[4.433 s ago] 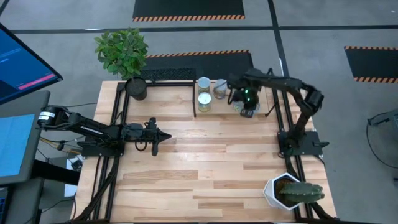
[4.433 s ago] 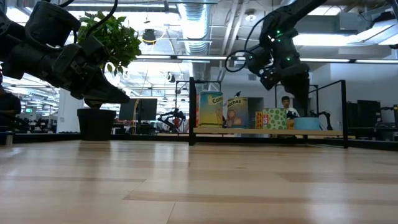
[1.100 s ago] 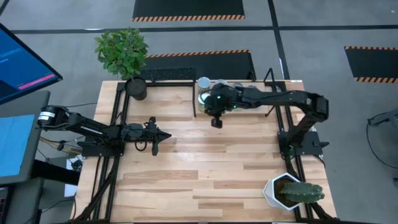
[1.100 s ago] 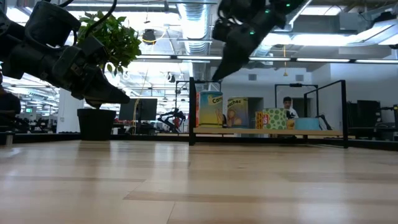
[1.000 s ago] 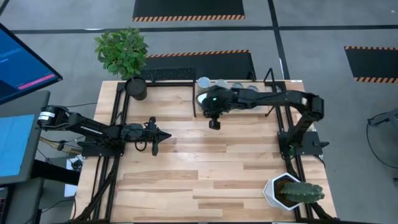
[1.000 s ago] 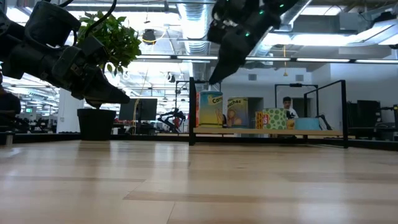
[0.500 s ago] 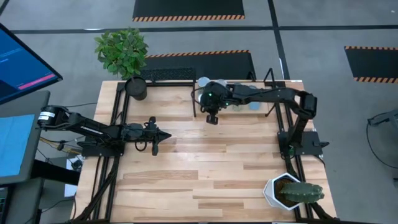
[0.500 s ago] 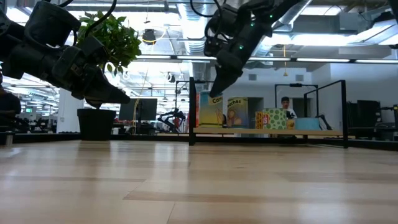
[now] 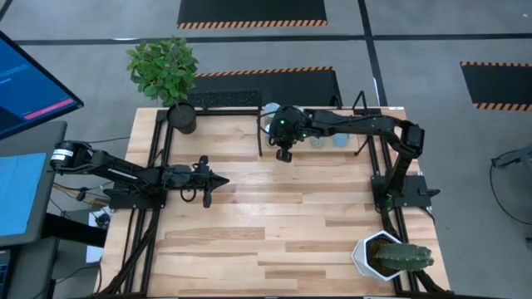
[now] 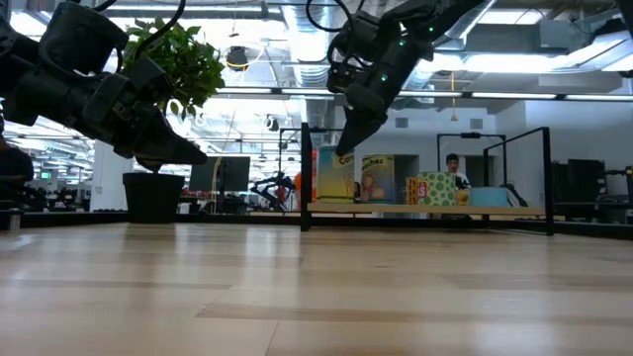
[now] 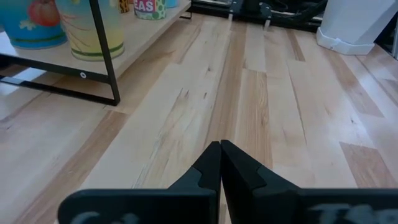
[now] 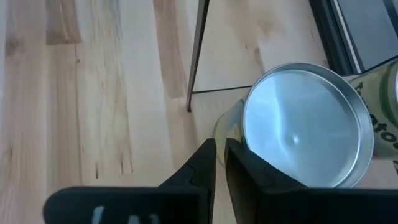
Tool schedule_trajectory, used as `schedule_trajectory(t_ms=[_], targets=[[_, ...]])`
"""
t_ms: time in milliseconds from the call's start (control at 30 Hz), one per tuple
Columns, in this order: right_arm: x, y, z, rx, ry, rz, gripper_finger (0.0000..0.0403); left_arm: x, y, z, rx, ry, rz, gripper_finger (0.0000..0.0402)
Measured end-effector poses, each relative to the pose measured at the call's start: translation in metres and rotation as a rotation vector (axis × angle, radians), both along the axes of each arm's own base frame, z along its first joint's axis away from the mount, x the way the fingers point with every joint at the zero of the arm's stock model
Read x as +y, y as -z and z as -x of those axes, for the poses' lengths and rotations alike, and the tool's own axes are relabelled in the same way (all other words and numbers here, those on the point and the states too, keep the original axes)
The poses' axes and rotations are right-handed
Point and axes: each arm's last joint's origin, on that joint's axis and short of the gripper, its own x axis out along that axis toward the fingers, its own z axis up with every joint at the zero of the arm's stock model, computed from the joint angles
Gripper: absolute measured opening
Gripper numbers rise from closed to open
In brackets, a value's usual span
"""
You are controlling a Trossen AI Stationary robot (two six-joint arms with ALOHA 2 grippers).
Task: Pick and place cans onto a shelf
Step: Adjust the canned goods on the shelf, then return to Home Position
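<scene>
Standing on the wooden board of the shelf [image 10: 425,209], the cans [image 10: 381,180] are lined up in a row, and the yellow-green can [image 10: 335,174] at the end next to the black corner post is the one closest to me. In my right wrist view its silvery top [image 12: 303,124] is just beyond my fingers [image 12: 203,160], a little to one side of them.

My right end effector [image 9: 283,154] hangs above the front edge of the shelf, beside this end can, and its fingers are nearly together with only a thin gap; it holds nothing. My left end effector [image 9: 207,184] waits low over the tabletop [image 9: 274,224], well apart from the shelf, its fingers pressed together and empty.

I judge that the main risk is here at the end can. If I go down or sideways with the tips so narrow, they can strike the rim or the side label and push the can. It stands close to its neighbour, so one push can tip or shift several cans, or slide one toward the edge of the board. The thin rod of the shelf frame [image 12: 198,51] is also near my tips; a careless move can hook it and shake the whole rack. From above, my arm covers part of the row, so I cannot tell how many cans stand there.
</scene>
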Motion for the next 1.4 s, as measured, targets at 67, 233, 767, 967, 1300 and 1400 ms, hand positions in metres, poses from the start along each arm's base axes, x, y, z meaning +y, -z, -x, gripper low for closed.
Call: schedule_trajectory(t_ms=[67,233,767,967,1300,1400], targets=[[0.0,0.0,0.0,0.002,0.003,0.004,0.0058,0.0,0.0,0.0,0.0,0.0,0.0,0.0],[0.01,-0.005,0.004,0.036,-0.002,-0.032,0.0058,0.0,0.0,0.0,0.0,-0.001,0.002,0.0],[0.084,-0.137,0.055,-0.165,-0.03,-0.123,0.0058,0.0,-0.001,0.0,-0.015,-0.002,0.014,0.0],[0.101,-0.152,0.081,-0.165,0.028,-0.213,0.0058,0.0,-0.005,-0.002,-0.04,-0.001,0.014,0.0],[0.134,-0.161,0.092,-0.195,0.132,-0.413,0.0058,0.0,-0.012,-0.007,-0.068,-0.008,0.037,0.0],[0.151,-0.161,0.092,-0.185,0.109,-0.45,0.0058,0.0,-0.011,-0.007,-0.075,-0.033,0.122,0.0]])
